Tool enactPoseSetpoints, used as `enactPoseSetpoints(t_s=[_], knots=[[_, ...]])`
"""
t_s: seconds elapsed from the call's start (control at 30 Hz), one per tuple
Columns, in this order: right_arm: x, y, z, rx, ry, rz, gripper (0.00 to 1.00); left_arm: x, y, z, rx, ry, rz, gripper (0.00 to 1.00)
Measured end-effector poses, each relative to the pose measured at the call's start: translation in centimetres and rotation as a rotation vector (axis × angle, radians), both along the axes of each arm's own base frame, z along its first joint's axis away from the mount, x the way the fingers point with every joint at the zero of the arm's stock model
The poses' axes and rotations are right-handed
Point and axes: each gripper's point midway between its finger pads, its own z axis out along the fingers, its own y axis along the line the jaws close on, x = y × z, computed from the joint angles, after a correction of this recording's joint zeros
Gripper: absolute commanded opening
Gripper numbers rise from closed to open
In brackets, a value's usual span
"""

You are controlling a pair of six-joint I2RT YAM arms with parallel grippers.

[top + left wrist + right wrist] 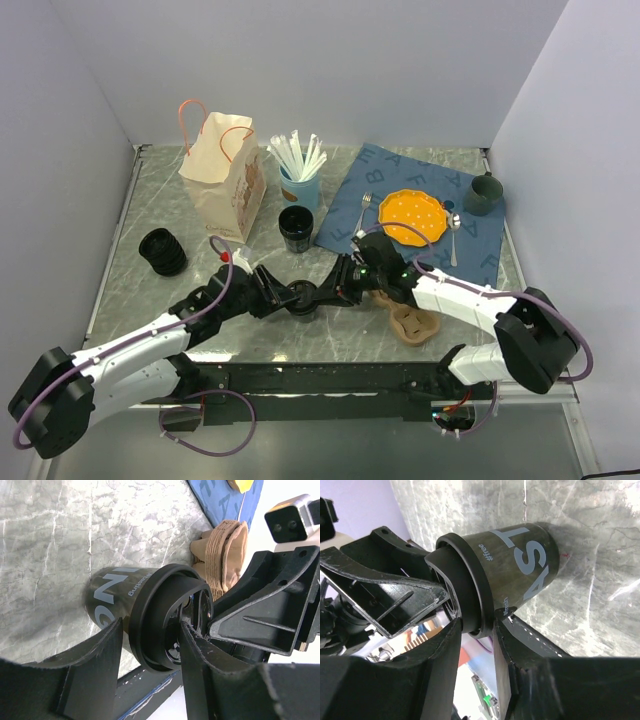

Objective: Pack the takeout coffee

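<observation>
Item: takeout coffee (pixel 305 298), a black lidded cup that looks to be standing on the marble table (pixel 130 290), directly between the two claws.
Left claw (pixel 150 625): about half open, with a finger on either side of the lid end; it appears to have hold of the cup.
Right claw (pixel 476 622): narrower, straddling the lid rim from the opposite side; I cannot tell whether it is pressing.
Step, as judged: both claws working at the rim to fit or press the lid onto the cup. Keep the cup upright.
Just beside the right claw: a brown pulp cup carrier (pixel 412 320), a possible snag.
Beyond both claws: a lidless black cup (pixel 296 228), a light-blue cup of straws (pixel 300 185) and a paper bag (pixel 225 180); the first two crowd any path to the bag.
Outward of the right claw: an orange plate (pixel 411 217) and a grey-green mug (pixel 484 195), well apart.
</observation>
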Motion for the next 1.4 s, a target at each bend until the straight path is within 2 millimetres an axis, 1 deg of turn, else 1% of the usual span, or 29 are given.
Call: enactPoseSetpoints(t_s=[0.03,0.17,0.27,0.63,0.73,0.83,0.87,0.93,1.03,1.13,1.27,1.4], knots=[[-0.1,0.0,0.0,0.005,0.004,-0.007,0.32,0.0,0.0,0.0,0.000,-0.001,0.000,0.49],[0.1,0.1,-0.2,0.025,0.005,-0.027,0.20,0.0,0.0,0.0,0.000,0.000,0.002,0.49],[0.4,0.3,-0.2,0.031,-0.010,-0.027,0.13,0.2,0.1,0.0,-0.003,0.002,0.016,0.49],[2.0,0.3,-0.7,0.049,-0.124,0.038,0.09,0.6,0.2,-0.1,-0.019,0.016,0.069,0.49],[2.7,0.6,-0.8,0.066,-0.151,0.077,0.13,0.8,0.4,-0.1,-0.021,0.020,0.092,0.49],[3.5,1.0,-0.6,0.076,-0.174,0.118,0.27,1.1,0.6,-0.2,-0.024,0.027,0.121,0.49],[3.6,1.0,-0.5,0.075,-0.182,0.129,0.34,1.1,0.6,-0.2,-0.028,0.032,0.128,0.50],[3.4,0.8,-0.5,0.068,-0.185,0.139,0.41,1.1,0.6,-0.2,-0.030,0.037,0.131,0.50],[3.4,0.6,-0.3,0.051,-0.189,0.142,0.46,1.0,0.7,-0.2,-0.033,0.042,0.143,0.51],[3.1,0.2,-0.2,0.029,-0.185,0.133,0.49,0.9,0.9,-0.1,-0.033,0.041,0.153,0.51],[2.9,-0.6,0.5,0.000,-0.189,0.107,0.50,0.9,1.1,-0.2,-0.033,0.046,0.166,0.51],[2.9,-0.9,1.5,0.009,-0.213,0.082,0.45,0.9,1.1,-0.2,-0.036,0.052,0.173,0.51]])
